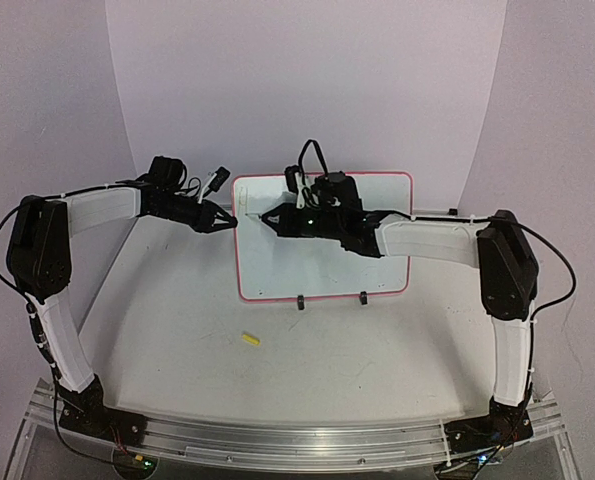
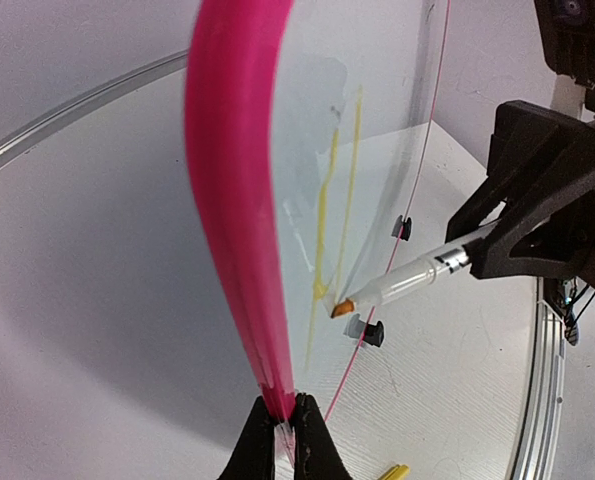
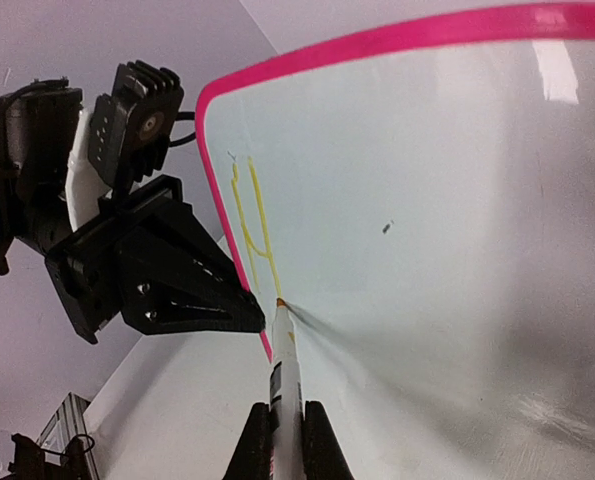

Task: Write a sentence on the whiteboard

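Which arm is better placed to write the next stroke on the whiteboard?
Right. The right gripper holds the marker, tip on the whiteboard by the yellow strokes; the left gripper pinches the whiteboard's left edge, steadying it.

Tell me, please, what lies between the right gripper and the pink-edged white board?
A clear-barrelled marker, shut in the right gripper's jaws, tip on the board beside yellow strokes; right wrist view.

The table [image 1: 377,370] carries the whiteboard [image 1: 307,268] and a yellow piece [image 1: 250,340].

whiteboard [image 1: 317,275] upright ctr, yellow piece [image 1: 250,339] loose in frt
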You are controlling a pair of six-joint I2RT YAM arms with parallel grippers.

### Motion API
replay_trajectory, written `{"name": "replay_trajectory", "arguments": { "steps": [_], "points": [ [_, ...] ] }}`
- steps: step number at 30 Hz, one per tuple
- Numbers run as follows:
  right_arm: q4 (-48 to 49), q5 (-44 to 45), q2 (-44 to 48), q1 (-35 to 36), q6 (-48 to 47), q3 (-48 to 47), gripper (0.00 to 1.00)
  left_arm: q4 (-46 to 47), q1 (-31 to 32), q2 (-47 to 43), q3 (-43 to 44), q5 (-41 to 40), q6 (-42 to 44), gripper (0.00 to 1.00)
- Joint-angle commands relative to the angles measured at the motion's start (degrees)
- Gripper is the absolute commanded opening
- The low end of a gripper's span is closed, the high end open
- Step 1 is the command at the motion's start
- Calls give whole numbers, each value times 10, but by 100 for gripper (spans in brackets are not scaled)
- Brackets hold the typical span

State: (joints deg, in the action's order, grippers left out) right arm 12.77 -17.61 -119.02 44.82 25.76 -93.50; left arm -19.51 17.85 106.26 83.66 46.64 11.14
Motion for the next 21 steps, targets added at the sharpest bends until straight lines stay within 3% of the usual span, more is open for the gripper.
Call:
{"name": "replay_trajectory", "arguments": {
  "steps": [1, 10, 21],
  "points": [
    [-5, 12, 24, -7, -2, 13, 0, -3, 3, -32, 5, -14, 15, 0],
    [68, -42, 91, -7, 1, 60, 0, -2, 3, -33, 3, -16, 15, 0],
    [41, 11, 75, -8, 5, 35, 0, -2, 2, -34, 3, -16, 14, 0]
  ]
}}
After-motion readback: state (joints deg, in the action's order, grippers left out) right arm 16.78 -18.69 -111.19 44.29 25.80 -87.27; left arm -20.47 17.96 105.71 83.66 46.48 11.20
